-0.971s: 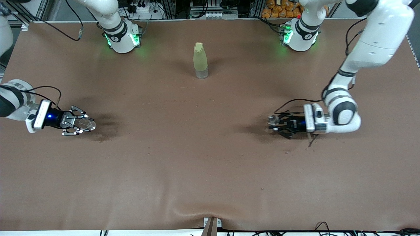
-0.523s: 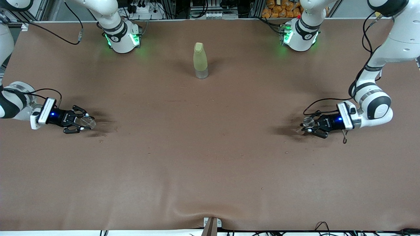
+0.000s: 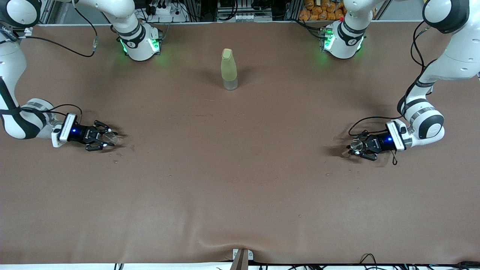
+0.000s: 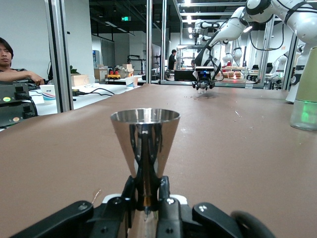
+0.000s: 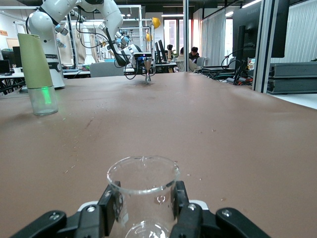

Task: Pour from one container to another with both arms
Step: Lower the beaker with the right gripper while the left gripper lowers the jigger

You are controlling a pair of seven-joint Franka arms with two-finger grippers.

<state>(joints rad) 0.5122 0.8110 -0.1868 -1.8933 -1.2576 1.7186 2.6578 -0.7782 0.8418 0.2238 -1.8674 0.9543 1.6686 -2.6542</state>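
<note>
At the bench's two ends, both arms have come down low over the last second, so the right tool (image 3: 106, 138), closed on a clear glass beaker (image 3: 111, 139), and the left tool (image 3: 360, 146), clamped on a shiny metal cone-shaped cup (image 3: 355, 144), now sit well apart, probably being set down. Only the wrist views show both vessels upright and the beaker seemingly empty, while the front view alone places the pale green bottle (image 3: 228, 68) midway between them, nearer the bases.

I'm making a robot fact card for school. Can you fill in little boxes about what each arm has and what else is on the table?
left tool: shut on metal cone cup, low at the left arm's end of the table
right tool: shut on clear glass beaker, low at the right arm's end
green bottle: upright, capped, between the two bases
table cover: brown
</note>
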